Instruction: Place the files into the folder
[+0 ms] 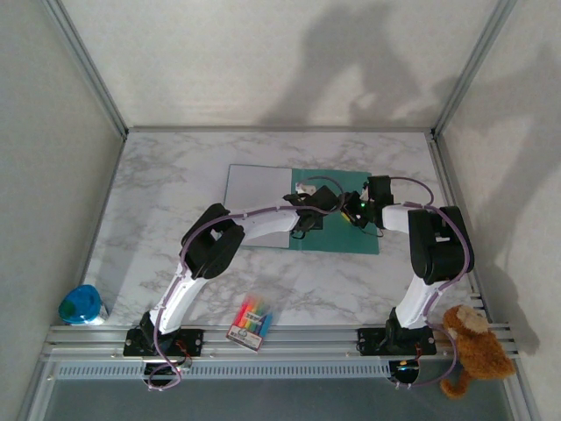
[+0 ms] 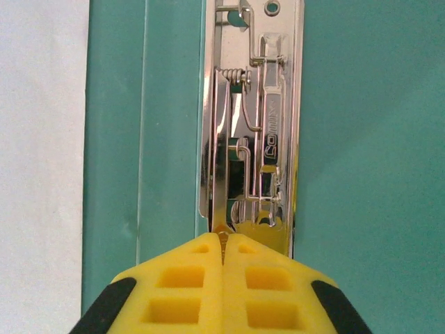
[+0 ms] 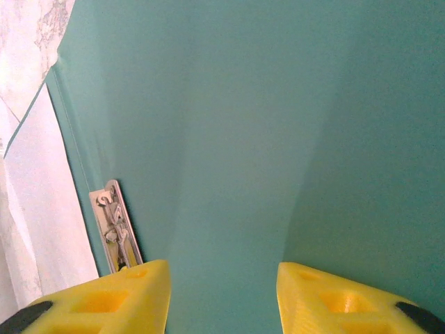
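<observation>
The teal folder [image 1: 351,237] lies open on the marble table, and the pale files [image 1: 254,189] rest on its left cover. My left gripper [image 1: 305,195] hangs over the spine. In the left wrist view the left gripper [image 2: 224,240] is shut, and the thin lever of the metal clip [image 2: 254,125] runs into the seam between its yellow tips. The files [image 2: 42,139] show at the left, beside the folder [image 2: 368,139]. My right gripper [image 1: 355,210] is close over the right cover. In the right wrist view it [image 3: 222,278] stands open above bare folder [image 3: 243,104], with the clip [image 3: 115,226] to its left.
A packet of coloured pens [image 1: 252,322] lies near the front edge between the arm bases. A blue bottle [image 1: 81,304] stands at the front left. A brown teddy [image 1: 473,351] sits at the front right, off the table. Metal frame posts and walls close in the table.
</observation>
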`<state>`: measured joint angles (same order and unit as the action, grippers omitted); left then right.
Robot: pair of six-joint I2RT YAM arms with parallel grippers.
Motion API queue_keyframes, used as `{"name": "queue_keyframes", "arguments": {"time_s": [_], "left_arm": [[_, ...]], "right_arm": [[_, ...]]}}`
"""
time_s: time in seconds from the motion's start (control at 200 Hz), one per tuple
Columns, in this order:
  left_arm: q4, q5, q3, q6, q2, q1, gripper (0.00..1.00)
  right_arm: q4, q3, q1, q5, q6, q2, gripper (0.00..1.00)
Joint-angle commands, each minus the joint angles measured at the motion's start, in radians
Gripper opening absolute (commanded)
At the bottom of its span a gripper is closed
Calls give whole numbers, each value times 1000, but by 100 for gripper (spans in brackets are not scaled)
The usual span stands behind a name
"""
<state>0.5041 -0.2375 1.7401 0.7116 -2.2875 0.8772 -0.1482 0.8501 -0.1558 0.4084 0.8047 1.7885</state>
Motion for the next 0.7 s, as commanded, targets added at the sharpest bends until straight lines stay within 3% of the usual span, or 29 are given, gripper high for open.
{"name": "queue_keyframes", "arguments": {"time_s": [0.0,0.416,0.696], "left_arm": [[-41,121,-48,14,-26,-1,3],[-129,198,-83,17,42,-4,1],[-39,92,-61,15,99,-35,2]], "right_arm": [[58,11,-35,17,6,45,44],[57,18,-54,9,13,60,44],[59,27,-58,8,12,70,44]]}}
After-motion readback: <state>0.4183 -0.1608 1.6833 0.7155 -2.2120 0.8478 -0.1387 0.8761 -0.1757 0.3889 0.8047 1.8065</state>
